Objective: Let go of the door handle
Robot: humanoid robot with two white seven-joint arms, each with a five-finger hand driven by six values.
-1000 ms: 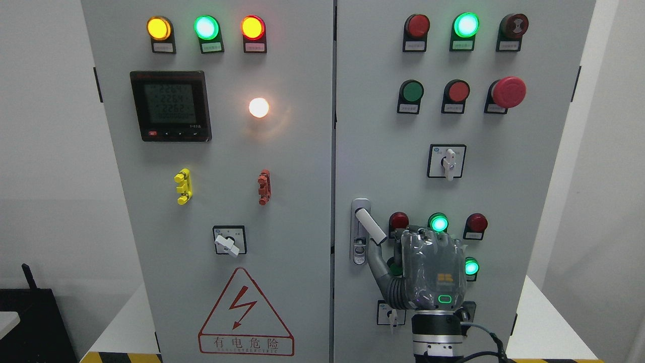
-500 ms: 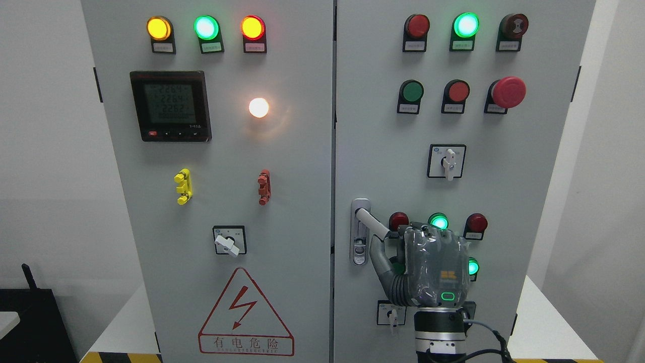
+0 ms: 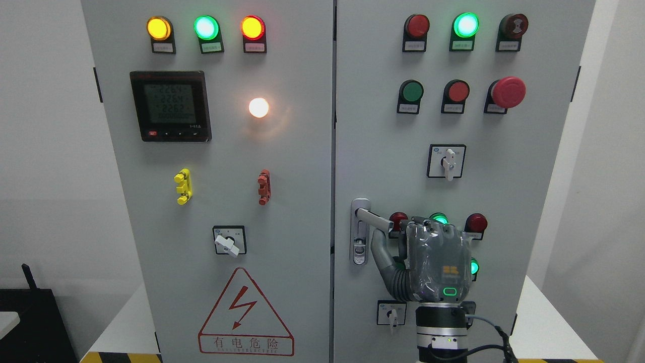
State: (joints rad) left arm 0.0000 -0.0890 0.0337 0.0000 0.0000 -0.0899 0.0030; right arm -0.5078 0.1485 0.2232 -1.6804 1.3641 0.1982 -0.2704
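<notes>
The silver door handle [image 3: 374,218] on the right cabinet door [image 3: 383,151] sticks out from its lock plate [image 3: 359,242] and points right, almost level. My right hand [image 3: 395,233], grey with a green light on its back, rises from the bottom edge just right of the handle. Its curled fingers [image 3: 405,237] meet the handle's tip, and the thumb [image 3: 379,247] sits just under the bar. The fingertips are hidden behind the back of the hand. My left arm does not show.
Lamps and a rotary switch [image 3: 446,161] surround the hand on the right door; a red mushroom button [image 3: 509,92] sits higher up. The left door [image 3: 302,176] carries a meter [image 3: 170,106], a switch and a warning triangle. White wall flanks both sides.
The handle's tip has swung upward from pointing down-right to nearly level. My right hand shifted slightly right and up with it, staying at the tip.
</notes>
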